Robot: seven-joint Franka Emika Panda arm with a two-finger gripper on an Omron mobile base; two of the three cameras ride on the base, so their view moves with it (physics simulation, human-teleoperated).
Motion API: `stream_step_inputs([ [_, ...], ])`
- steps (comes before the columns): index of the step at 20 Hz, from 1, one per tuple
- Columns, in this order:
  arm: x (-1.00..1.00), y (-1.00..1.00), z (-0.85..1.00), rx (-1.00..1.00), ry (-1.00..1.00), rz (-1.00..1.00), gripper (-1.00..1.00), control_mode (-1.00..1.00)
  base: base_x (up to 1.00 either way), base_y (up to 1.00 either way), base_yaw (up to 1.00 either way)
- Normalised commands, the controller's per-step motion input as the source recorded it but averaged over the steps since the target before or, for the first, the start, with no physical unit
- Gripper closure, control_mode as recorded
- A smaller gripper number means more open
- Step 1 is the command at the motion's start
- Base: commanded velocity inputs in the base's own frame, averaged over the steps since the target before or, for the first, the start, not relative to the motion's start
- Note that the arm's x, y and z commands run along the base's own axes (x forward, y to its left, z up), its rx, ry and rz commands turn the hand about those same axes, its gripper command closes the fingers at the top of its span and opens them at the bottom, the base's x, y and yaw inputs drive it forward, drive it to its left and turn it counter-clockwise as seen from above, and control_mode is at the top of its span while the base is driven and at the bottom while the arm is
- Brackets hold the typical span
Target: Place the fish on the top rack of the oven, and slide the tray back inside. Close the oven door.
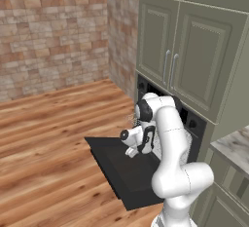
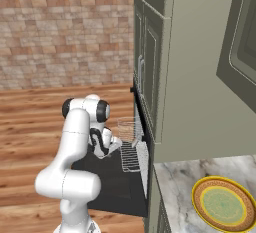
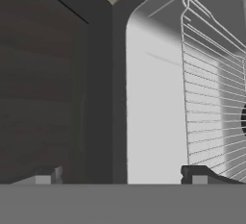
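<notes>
Your gripper (image 3: 120, 175) has its fingertips spread wide, holding nothing, low over the lowered oven door (image 1: 121, 172). The top rack (image 3: 211, 103) lies just right of the hand, bars running crosswise, projecting out of the oven (image 2: 142, 142) over the door.

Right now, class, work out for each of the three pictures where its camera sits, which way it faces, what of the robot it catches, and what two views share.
Left base view: behind the arm, on its left, facing forward and down at the oven door, folded open; the white arm rises lower right.
Right base view: behind, on its right, facing the top rack and yellow plate; arm lower left.
Hand view: on the hand, facing the rack and oven wall; open jaws' fingertips at bottom.
Both base views share arm, door and oven.
</notes>
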Motion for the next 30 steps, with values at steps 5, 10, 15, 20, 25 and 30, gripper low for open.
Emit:
stream_step_inputs([
  [5,0.02,-0.39,-0.03,0.00,0.00,0.01,-1.00,-1.00,0.00,0.00,0.00],
  [10,0.00,-0.51,0.00,0.00,0.00,0.00,-1.00,-1.00,0.00,0.00,0.00],
  [15,0.00,-0.59,0.00,0.00,0.00,0.01,-1.00,-1.00,0.00,0.00,0.00],
  [20,0.01,-0.63,0.00,0.00,0.00,0.01,-1.00,-1.00,0.00,0.00,0.00],
  [25,0.01,-0.58,0.00,0.00,0.00,0.00,-1.00,-1.00,0.00,0.00,0.00],
  [30,0.01,-0.52,0.01,0.00,0.00,0.00,-1.00,-1.00,0.00,0.00,0.00],
])
